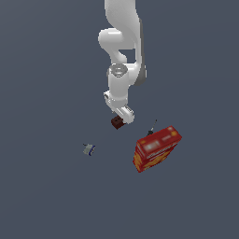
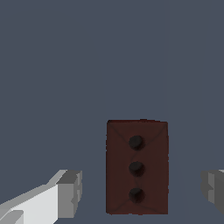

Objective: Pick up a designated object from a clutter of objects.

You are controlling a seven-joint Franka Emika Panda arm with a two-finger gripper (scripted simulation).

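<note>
Gripper: fingers spread, straddling the small brown block; block's long axis ran crosswise to the closing line.

A simulated test scene, not a real room: a flat, featureless slate-blue ground fills both views without walls or furniture, and the smooth white robot arm and blurry-printed red-orange box look computer-rendered.

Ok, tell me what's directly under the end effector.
The small brown block, lying between the open end effector's fingers, three dark holes visible on top. Whatever lies beneath the block is covered.
</note>
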